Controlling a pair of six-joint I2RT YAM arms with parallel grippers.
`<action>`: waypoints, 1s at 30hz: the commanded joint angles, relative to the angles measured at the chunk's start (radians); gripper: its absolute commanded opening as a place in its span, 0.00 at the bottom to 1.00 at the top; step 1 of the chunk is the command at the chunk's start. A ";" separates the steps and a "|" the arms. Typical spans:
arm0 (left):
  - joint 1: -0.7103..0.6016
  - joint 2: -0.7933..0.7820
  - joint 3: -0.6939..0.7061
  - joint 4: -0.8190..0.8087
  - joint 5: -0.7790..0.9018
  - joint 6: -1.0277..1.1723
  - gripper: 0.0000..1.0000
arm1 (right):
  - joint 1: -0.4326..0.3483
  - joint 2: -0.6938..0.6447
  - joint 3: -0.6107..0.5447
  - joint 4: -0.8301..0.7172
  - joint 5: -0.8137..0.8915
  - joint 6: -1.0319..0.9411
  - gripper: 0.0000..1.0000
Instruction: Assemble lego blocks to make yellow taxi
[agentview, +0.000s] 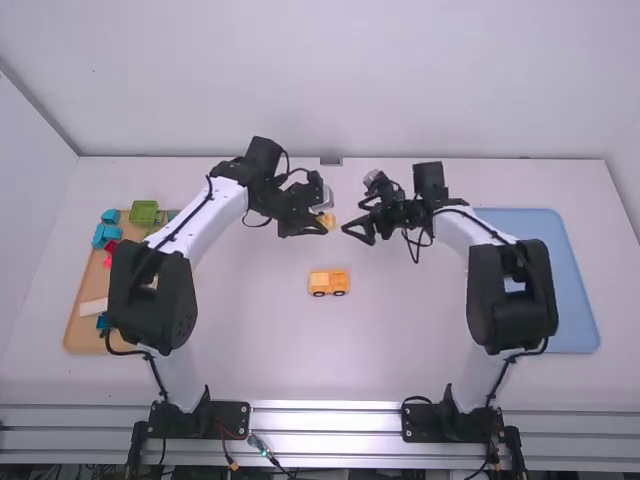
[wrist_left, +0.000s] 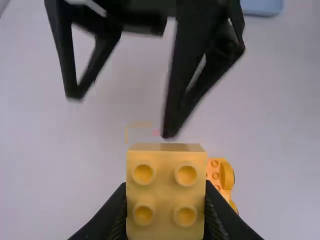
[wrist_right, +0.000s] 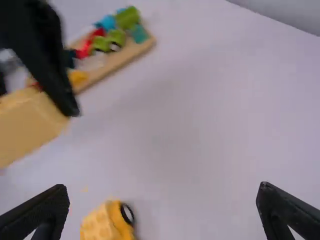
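Block (wrist_left: 165, 162) sits pinched in your left claw (wrist_left: 165, 200), your right claw (wrist_right: 162, 189) gapes wide and empty nearby, so you probably just finished a handover before topping the car (agentview: 329, 282) on the table (agentview: 290, 350).

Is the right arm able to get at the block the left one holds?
Probably: its open jaws are close by, nothing visibly between, though the left arm's jaws cover two sides of the block.

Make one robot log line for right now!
left jaws: shut on yellow block | right jaws: open, empty | car: on table | block: not yet on car
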 joint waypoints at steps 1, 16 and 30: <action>-0.060 0.008 -0.008 0.027 -0.106 -0.130 0.08 | -0.032 -0.132 0.023 -0.071 0.235 -0.058 0.99; -0.296 0.113 -0.008 0.145 -0.336 -0.291 0.02 | -0.007 -0.562 -0.363 0.109 1.044 0.497 0.99; -0.453 0.283 -0.008 0.211 -0.590 -0.331 0.02 | -0.051 -0.958 -0.684 0.276 1.106 0.608 0.99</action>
